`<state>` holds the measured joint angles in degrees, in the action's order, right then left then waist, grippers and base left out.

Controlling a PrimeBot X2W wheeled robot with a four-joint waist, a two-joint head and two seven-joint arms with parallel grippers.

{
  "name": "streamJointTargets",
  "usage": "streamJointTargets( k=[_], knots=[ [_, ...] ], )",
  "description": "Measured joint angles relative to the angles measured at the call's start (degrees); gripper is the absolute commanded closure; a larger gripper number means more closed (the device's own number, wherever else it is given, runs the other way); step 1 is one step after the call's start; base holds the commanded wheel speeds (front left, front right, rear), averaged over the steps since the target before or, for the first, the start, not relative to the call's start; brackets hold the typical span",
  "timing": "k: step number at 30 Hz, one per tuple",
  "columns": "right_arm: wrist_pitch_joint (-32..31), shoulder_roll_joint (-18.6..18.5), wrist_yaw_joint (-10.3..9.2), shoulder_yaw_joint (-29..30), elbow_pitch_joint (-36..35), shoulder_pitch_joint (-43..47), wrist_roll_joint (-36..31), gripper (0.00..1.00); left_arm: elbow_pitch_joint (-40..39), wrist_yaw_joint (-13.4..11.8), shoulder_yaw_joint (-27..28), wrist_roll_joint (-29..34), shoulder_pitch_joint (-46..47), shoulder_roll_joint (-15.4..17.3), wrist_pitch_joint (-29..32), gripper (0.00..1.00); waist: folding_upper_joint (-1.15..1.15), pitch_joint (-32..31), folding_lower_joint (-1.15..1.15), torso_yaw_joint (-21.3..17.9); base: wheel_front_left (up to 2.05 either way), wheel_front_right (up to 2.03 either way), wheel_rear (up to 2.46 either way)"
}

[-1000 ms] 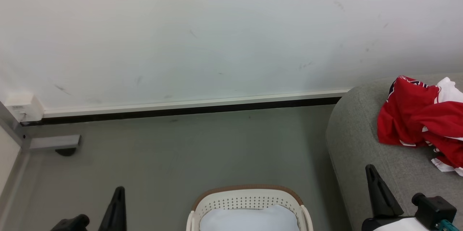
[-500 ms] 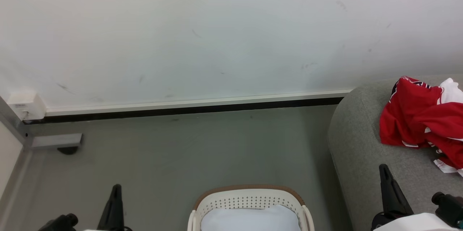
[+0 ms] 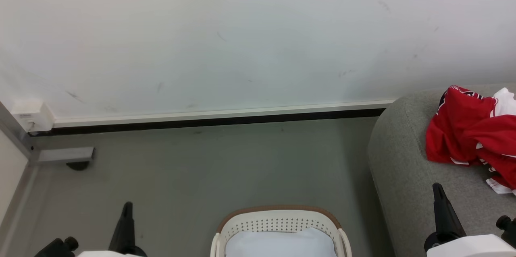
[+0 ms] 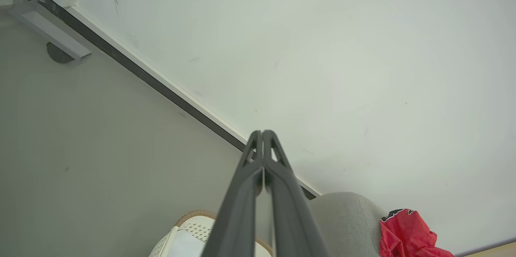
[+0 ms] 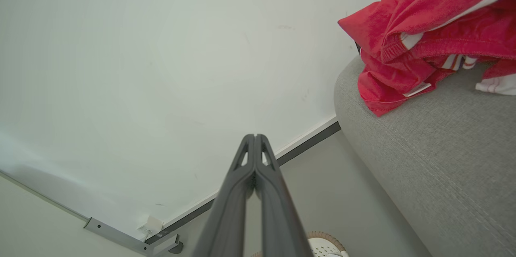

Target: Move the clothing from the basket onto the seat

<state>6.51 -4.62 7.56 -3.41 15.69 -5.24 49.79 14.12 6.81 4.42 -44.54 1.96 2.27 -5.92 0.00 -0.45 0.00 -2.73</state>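
Observation:
Red clothing [image 3: 471, 136] with white trim lies heaped on the light-grey seat [image 3: 403, 168] at the right; it also shows as clothing [image 5: 423, 35] on the seat [image 5: 435, 160] and clothing [image 4: 407, 235]. The white basket [image 3: 278, 220] with a brown rim sits on the floor at bottom centre, holding only a pale white-blue lining cloth [image 3: 280, 245]. My left gripper [image 3: 127, 208] is shut and empty at lower left, left of the basket. My right gripper [image 3: 437, 192] is shut and empty over the seat's front, below the clothing. Closed tips appear as left gripper [image 4: 262, 133] and right gripper [image 5: 255, 136].
A white wall [image 3: 242, 35] with a dark baseboard [image 3: 209, 122] runs behind the grey floor [image 3: 209, 164]. A metal bracket with a door stop [image 3: 66, 156] and a small white box [image 3: 32, 116] sit at the left corner.
The head view has drifted slightly. Both grippers have kept about the same height in the picture, the right one moving rightwards along the seat's front. The clothing and basket stay put.

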Motion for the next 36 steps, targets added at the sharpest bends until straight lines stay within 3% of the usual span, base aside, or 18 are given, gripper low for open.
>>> streamJointTargets(
  k=[36],
  knots=[
    [-6.0, 0.6, -0.01, 4.3, -0.7, -0.4, 21.5, 1.0, 0.1, 0.3, 1.0, -23.5, 2.3, 0.2, 6.2, 1.0, 0.0, 0.2, 0.0, 1.1, 0.0, 0.0, 0.0]
  ],
)
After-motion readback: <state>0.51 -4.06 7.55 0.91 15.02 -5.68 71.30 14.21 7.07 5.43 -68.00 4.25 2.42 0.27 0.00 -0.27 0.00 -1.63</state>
